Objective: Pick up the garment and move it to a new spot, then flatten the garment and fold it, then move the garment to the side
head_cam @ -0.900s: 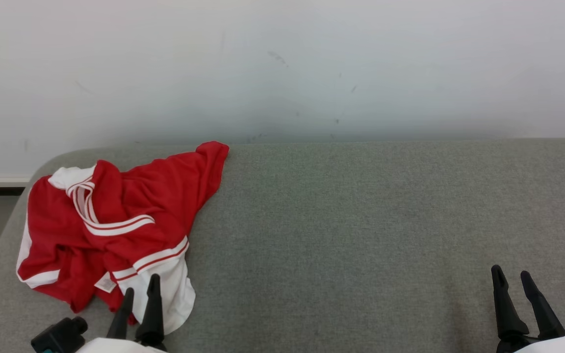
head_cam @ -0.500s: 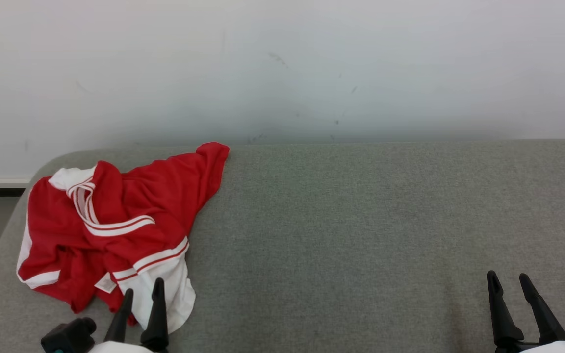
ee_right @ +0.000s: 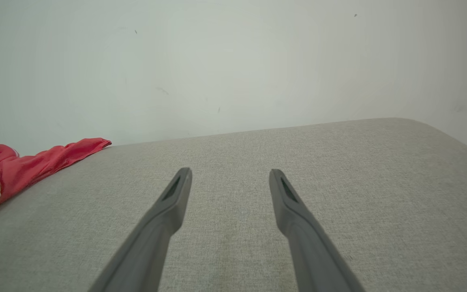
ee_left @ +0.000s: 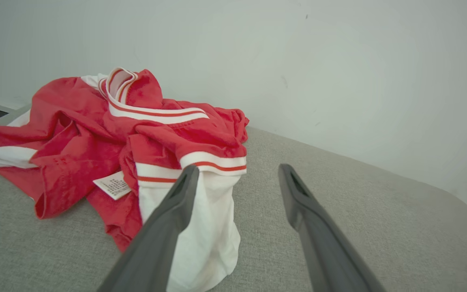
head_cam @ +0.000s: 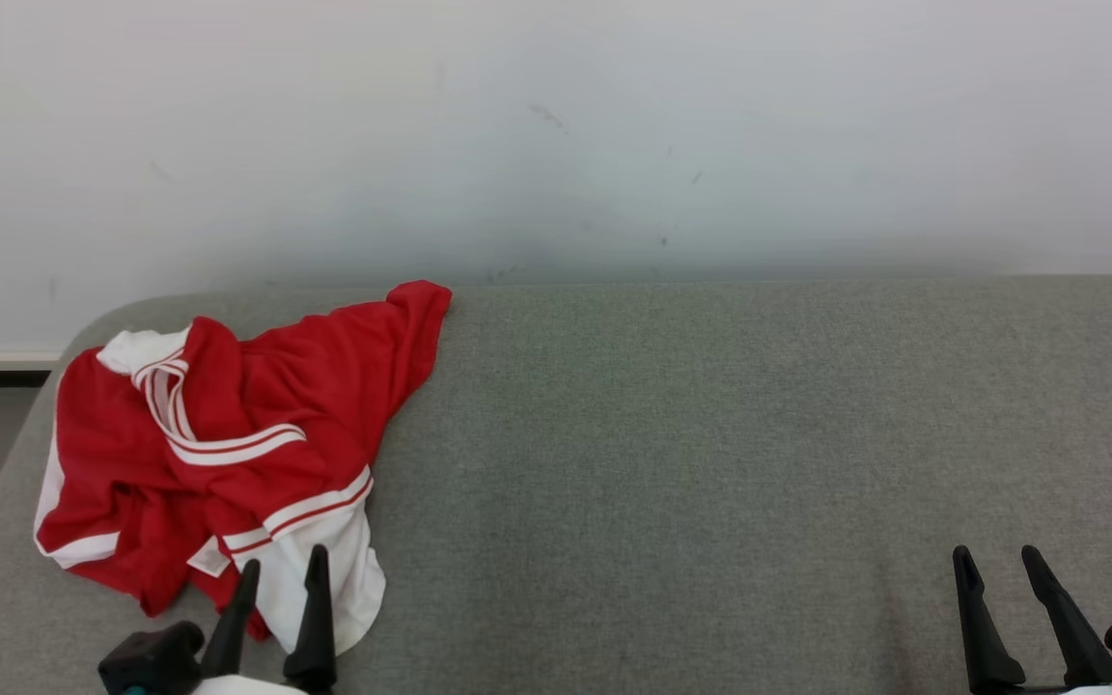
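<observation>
Both spread, empty: left pincer, right pincer | garment crumpled | thick fold to be pinched deeply, lifted clear.

The garment at the bench's left end is red with white panels and white bands crossed by thin red stripes, and its label is white with dark print. The bench is mottled grey fabric, the wall off-white with faint dark scuffs. The left gripper and right gripper have black fingers.
</observation>
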